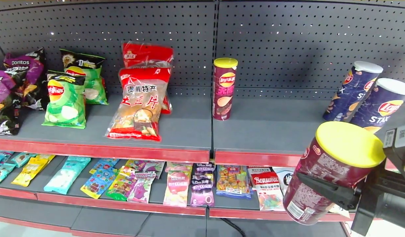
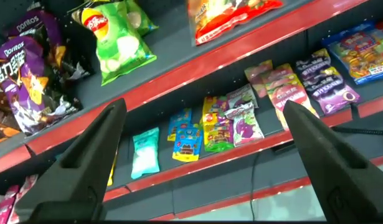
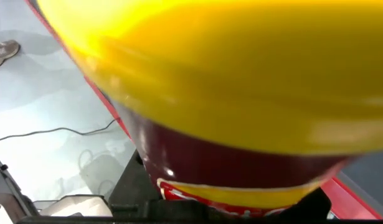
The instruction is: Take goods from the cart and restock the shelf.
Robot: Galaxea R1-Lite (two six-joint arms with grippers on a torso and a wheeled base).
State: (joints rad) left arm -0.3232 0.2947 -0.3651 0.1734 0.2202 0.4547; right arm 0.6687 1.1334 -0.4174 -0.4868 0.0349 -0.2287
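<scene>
My right gripper (image 1: 334,194) is shut on a maroon chip can with a yellow lid (image 1: 331,168), held tilted in front of the shelf's red front edge at the lower right. Its lid (image 3: 241,68) and maroon body sit close to the right wrist camera. A matching maroon can (image 1: 224,89) stands upright on the upper shelf (image 1: 268,128) near its middle. Two dark blue cans (image 1: 370,95) lean at the shelf's right end. My left gripper (image 2: 203,162) is open with nothing between its fingers, facing the lower shelf of candy packs (image 2: 222,124).
Green chip bags (image 1: 65,98), purple chip bags (image 1: 14,82) and red snack bags (image 1: 139,98) fill the upper shelf's left half. Bare shelf lies between the maroon can and the blue cans. Small candy packs (image 1: 176,184) line the lower shelf. A cable (image 3: 54,134) lies on the floor.
</scene>
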